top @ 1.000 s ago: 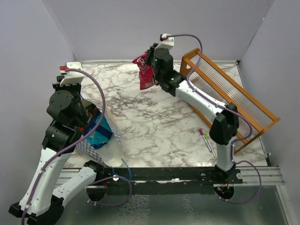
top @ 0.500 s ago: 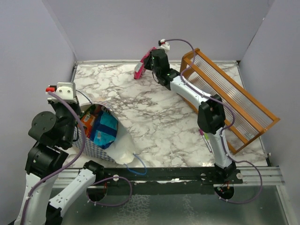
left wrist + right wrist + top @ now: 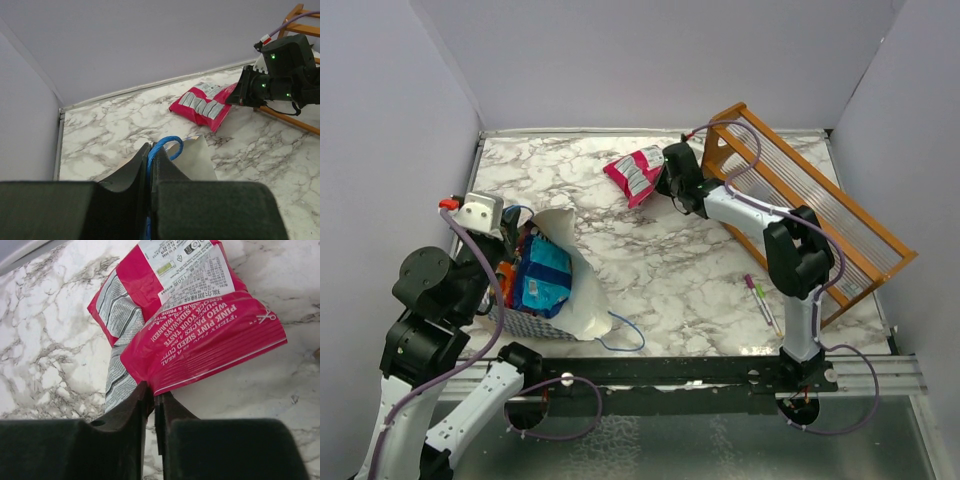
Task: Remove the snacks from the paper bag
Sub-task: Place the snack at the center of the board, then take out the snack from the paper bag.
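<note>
The blue-and-white checkered paper bag (image 3: 552, 318) stands upright at the near left, its cream mouth facing up. Blue (image 3: 542, 277) and orange (image 3: 507, 277) packets show inside. My left gripper (image 3: 150, 148) is shut on the bag's blue handle (image 3: 165, 145); in the top view it (image 3: 512, 232) is at the bag's far edge. A pink-and-white packet (image 3: 635, 172) lies on the marble at the back centre. My right gripper (image 3: 153, 390) is opening at that packet's corner (image 3: 200, 340), low over the table, and shows in the top view (image 3: 667, 177).
An orange wooden slatted rack (image 3: 810, 210) stands at the back right, just behind the right arm. Two thin pens (image 3: 760, 300) lie at the right front. A loose blue handle (image 3: 625, 335) trails from the bag onto the marble table (image 3: 660, 260).
The right gripper has carried the pink packet down from the air onto the table at the back. The left arm has pulled back and kept the bag upright, mouth facing up.
</note>
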You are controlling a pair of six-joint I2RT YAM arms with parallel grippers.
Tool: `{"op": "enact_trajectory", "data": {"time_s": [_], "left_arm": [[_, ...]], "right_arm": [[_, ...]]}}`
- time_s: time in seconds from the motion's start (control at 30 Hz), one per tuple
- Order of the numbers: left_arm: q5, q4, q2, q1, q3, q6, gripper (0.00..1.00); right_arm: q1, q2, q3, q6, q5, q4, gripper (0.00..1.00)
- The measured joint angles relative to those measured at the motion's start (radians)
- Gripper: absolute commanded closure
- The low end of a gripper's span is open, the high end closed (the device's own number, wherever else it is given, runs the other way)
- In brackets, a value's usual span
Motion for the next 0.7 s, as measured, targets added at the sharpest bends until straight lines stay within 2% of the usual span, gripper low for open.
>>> {"op": "enact_trajectory", "data": {"time_s": [0.07,0.2,0.37,0.5,0.7], "left_arm": [[0.009,0.000,-0.009,0.000,-0.005,-0.008,1.00],[0.026,0.008,-0.026,0.000,-0.013,-0.024,1.00],[0.031,0.012,-0.034,0.000,-0.024,-0.036,1.00],[0.030,0.027,-0.057,0.000,-0.044,-0.041,1.00],[0.031,0.053,-0.077,0.000,-0.074,-0.061,1.00]], "right_arm": [[0.002,-0.027,-0.026,-0.009,-0.010,-0.018,0.59],[0.006,-0.069,-0.062,-0.047,-0.040,-0.078,0.42],[0.014,-0.158,-0.108,-0.143,-0.106,-0.171,0.31],[0.057,-0.337,-0.236,-0.278,-0.163,-0.185,0.22],[0.190,-0.559,-0.301,-0.466,-0.259,-0.186,0.19]]}}
